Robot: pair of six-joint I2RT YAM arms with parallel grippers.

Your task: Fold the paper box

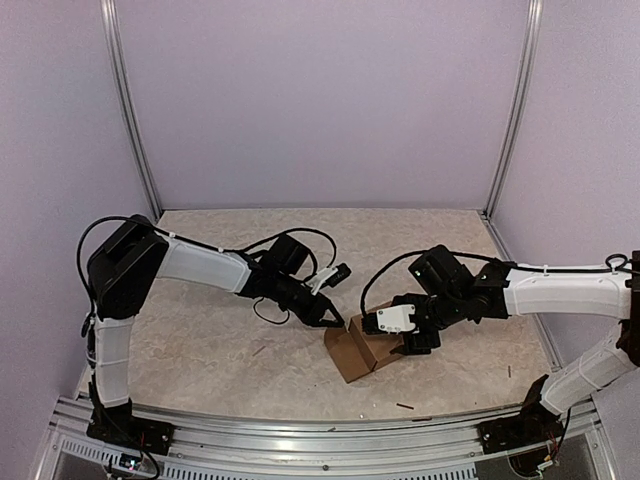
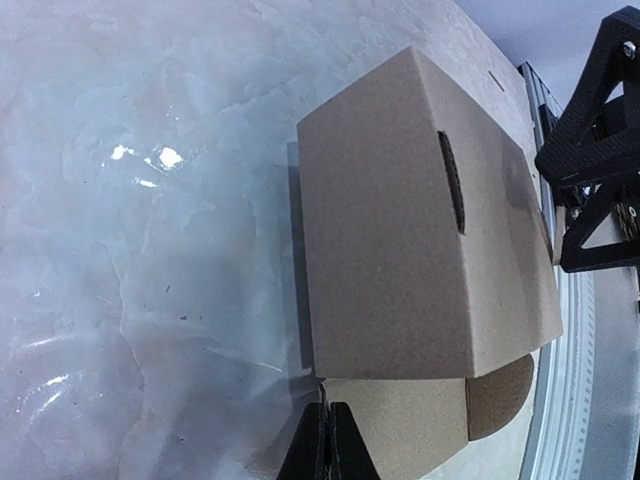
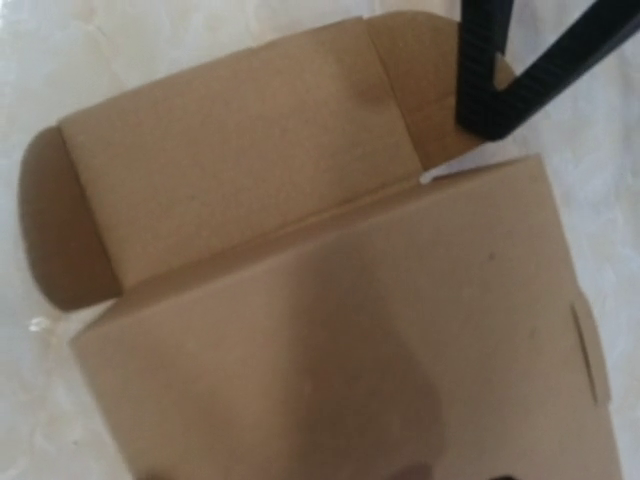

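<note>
The paper box (image 1: 355,352) stands as a folded brown carton in the middle of the table, between both arms. In the left wrist view the paper box (image 2: 400,220) shows a slot on top, and its lid panel (image 2: 400,425) lies flat with a rounded flap (image 2: 500,395). My left gripper (image 2: 328,438) is shut, with a thin edge of cardboard pinched at its tips by the box's back left corner. In the right wrist view the left arm's fingers (image 3: 485,80) sit on the end flap (image 3: 420,80). My right gripper (image 1: 418,342) spans the box's right end with its jaws wide.
Small dark scraps lie on the marbled table at the front (image 1: 405,406), right (image 1: 508,371) and left of the box (image 1: 258,350). A metal rail (image 1: 320,440) runs along the near edge. Lilac walls close in the back and sides.
</note>
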